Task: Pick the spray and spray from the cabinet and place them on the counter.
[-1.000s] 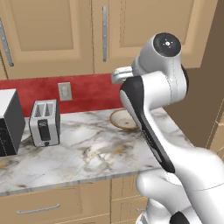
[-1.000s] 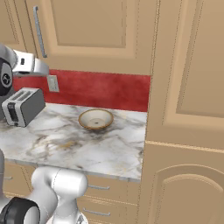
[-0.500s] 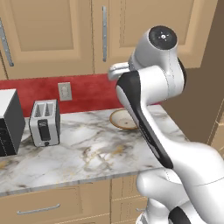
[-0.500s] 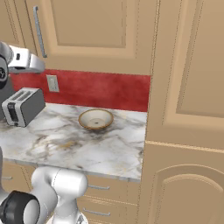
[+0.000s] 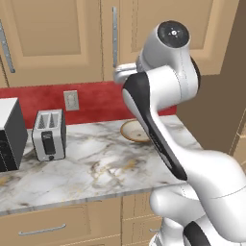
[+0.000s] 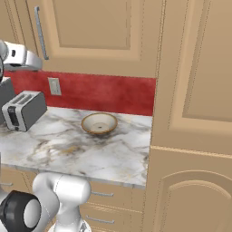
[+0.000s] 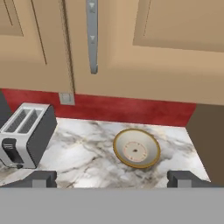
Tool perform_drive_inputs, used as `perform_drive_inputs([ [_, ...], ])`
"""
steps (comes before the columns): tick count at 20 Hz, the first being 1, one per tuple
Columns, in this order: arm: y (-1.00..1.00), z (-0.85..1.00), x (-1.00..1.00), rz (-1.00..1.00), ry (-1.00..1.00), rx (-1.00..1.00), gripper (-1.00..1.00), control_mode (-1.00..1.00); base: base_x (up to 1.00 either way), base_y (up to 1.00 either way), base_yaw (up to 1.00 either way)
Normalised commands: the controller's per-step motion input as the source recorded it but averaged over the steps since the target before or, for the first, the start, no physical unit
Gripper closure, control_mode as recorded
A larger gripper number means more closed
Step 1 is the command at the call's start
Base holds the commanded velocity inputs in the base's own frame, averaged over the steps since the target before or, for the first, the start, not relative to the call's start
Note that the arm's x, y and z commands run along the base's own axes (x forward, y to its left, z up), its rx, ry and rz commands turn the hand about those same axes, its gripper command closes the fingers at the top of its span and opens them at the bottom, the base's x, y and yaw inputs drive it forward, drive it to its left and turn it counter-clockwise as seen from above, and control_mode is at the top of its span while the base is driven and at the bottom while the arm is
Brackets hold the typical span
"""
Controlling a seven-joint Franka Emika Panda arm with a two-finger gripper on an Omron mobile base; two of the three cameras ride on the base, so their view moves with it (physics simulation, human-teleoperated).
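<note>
With my claw [image 7: 112, 178] spread and empty above the desk [image 7: 87, 148], I judge both sprays, hidden behind the closed cabinet [image 7: 153, 52] door, light and slippery, so I'd pinch each bottle's body below its handle [image 7: 91, 35].

From my left base view I look forward and down over the counter [image 5: 96, 168], the arm rising at four o'clock. My right base view takes the same counter [image 6: 77, 149] from the other side, arm at seven o'clock. Both share the toaster [image 5: 48, 133] [image 6: 23, 109], bowl [image 5: 134, 131] [image 6: 99, 123] and cabinet handle [image 5: 114, 36] [image 6: 41, 31]. My hand view sits closer, facing that handle [image 7: 91, 35] at twelve o'clock, bowl [image 7: 136, 148] below it.
</note>
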Motion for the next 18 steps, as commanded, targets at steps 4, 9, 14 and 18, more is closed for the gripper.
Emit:
perform_drive_inputs([
  [4, 0.12, 0.18, 0.05, 0.00, 0.00, 0.00, -1.00, -1.00, 0.00, 0.00, 0.00],
  [9, 0.07, 0.11, 0.15, -0.01, 0.00, -0.01, -1.00, -1.00, 0.00, 0.00, 0.00],
  [14, 0.03, 0.06, 0.22, -0.02, 0.00, -0.03, -1.00, -1.00, 0.00, 0.00, 0.00],
  [18, 0.01, 0.05, 0.25, -0.02, 0.00, -0.04, -1.00, -1.00, 0.00, 0.00, 0.00],
])
